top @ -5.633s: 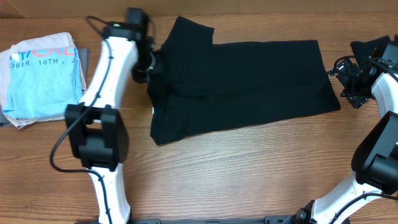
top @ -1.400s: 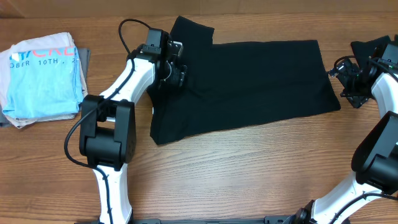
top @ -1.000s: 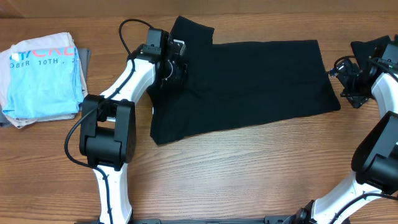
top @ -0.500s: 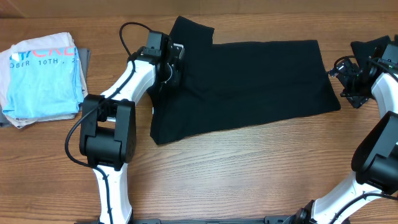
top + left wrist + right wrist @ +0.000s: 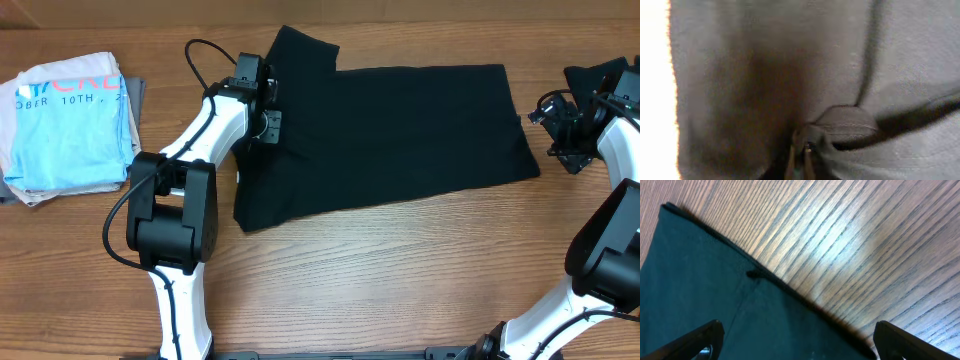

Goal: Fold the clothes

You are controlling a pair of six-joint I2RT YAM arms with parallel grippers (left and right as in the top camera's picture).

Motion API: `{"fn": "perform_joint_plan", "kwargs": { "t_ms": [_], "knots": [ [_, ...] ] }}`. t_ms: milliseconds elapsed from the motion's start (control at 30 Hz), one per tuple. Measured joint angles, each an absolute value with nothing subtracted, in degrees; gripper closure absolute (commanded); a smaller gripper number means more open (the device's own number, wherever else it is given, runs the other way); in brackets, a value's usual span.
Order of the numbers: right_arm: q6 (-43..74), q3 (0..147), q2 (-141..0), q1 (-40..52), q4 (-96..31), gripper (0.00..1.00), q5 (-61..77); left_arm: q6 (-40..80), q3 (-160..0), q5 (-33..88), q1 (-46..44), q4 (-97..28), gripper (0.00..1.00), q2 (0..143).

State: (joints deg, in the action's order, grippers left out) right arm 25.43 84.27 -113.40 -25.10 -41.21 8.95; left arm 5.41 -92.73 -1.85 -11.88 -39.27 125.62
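A large black T-shirt (image 5: pixel 400 140) lies spread flat across the wooden table in the overhead view. My left gripper (image 5: pixel 266 112) sits on its left part near the sleeve, shut on a pinched fold of the fabric. In the left wrist view the black cloth (image 5: pixel 765 75) fills the frame, with the jaws (image 5: pixel 803 156) closed on a raised fold. My right gripper (image 5: pixel 552 132) is open and empty just off the shirt's right edge. In the right wrist view its fingers (image 5: pixel 800 347) spread wide over a black fabric edge (image 5: pixel 700 280).
A folded light-blue printed T-shirt (image 5: pixel 65 130) lies on a small stack at the far left. Another black garment (image 5: pixel 600 75) lies at the far right edge behind my right arm. Bare wood table (image 5: pixel 400 280) runs along the front.
My left gripper has come down, and the whole black T-shirt has slid a little to the left. The right arm has not moved.
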Motion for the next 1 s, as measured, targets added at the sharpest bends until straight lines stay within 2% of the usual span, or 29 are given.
{"fn": "perform_joint_plan", "kwargs": {
  "t_ms": [67,133,333,467,733,1000],
  "knots": [
    [25.43,84.27,-113.40,-25.08,-41.21,0.00,8.93,6.81,-92.79,-3.53,-11.84,-39.55,0.38,125.62],
    [25.41,84.27,-113.40,-25.10,-41.23,0.00,8.95,7.55,-93.41,-4.40,-11.64,-40.82,0.34,125.62],
    [25.43,84.27,-113.40,-25.10,-41.21,0.00,8.95,10.44,-100.90,-5.72,-11.46,-50.81,0.31,124.64],
    [25.43,84.27,-113.40,-25.10,-41.21,0.00,8.95,13.78,-104.60,-5.69,-11.46,-55.86,0.28,118.87],
    [25.43,84.27,-113.40,-25.10,-41.19,0.00,8.97,19.44,-106.61,-2.50,-11.46,-60.88,0.25,104.07],
    [25.41,84.36,-113.40,-25.08,-42.39,0.00,10.07,21.12,-106.74,-0.86,-10.85,-71.11,0.23,101.69]
  ]
}}
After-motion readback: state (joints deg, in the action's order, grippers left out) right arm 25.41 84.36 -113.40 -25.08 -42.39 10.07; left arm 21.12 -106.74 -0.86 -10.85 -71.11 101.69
